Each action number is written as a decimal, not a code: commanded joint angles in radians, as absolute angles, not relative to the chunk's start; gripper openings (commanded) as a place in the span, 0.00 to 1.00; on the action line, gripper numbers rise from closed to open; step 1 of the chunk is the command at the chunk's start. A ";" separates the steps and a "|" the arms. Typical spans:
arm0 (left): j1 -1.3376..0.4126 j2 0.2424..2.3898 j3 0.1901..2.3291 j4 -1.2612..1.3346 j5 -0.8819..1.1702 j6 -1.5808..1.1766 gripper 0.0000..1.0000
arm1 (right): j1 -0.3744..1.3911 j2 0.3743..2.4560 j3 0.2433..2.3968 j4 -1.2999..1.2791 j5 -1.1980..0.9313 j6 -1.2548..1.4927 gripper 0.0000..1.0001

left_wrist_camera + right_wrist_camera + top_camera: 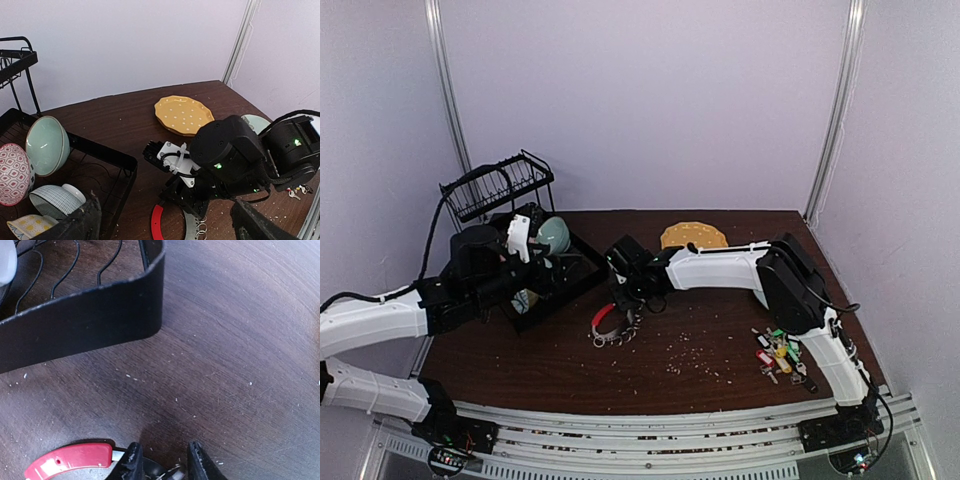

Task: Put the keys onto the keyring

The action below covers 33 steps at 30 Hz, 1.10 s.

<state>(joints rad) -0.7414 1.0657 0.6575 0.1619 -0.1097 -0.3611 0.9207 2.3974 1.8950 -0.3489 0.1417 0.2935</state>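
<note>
Top external view: the keyring (pixel 613 325) lies on the table (pixel 550 365). The right gripper (pixel 623 306) stands directly over it, fingers (pixel 132 462) slightly apart astride its dark band; whether they pinch it cannot be told. The keys (pixel 780 353) lie well right of the keyring. The left gripper (pixel 165 222), left of the keyring, is spread wide by the dish rack (pixel 105 151).

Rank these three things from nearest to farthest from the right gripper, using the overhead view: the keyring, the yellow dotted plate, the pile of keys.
1. keyring: directly under the right gripper, mid-scene.
2. yellow dotted plate: at the far side, right of centre.
3. keys: in the near right corner, clearly the farthest.
</note>
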 commanded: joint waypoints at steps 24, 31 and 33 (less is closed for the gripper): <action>-0.742 0.987 0.643 0.285 0.165 -0.212 0.85 | 0.920 1.806 1.471 -0.058 -0.361 0.071 0.00; -0.796 1.004 0.634 0.368 0.478 -0.151 0.80 | 0.932 1.643 1.338 0.085 -0.676 0.080 0.00; -0.830 1.019 0.642 0.350 0.472 -0.123 0.81 | 0.940 1.617 1.318 0.131 -0.668 0.104 0.00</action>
<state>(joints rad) -0.7780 1.0008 0.6476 0.2886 0.3416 -0.1947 0.9222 1.6497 1.3708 0.0227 -0.5278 0.0837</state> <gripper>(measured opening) 0.803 0.024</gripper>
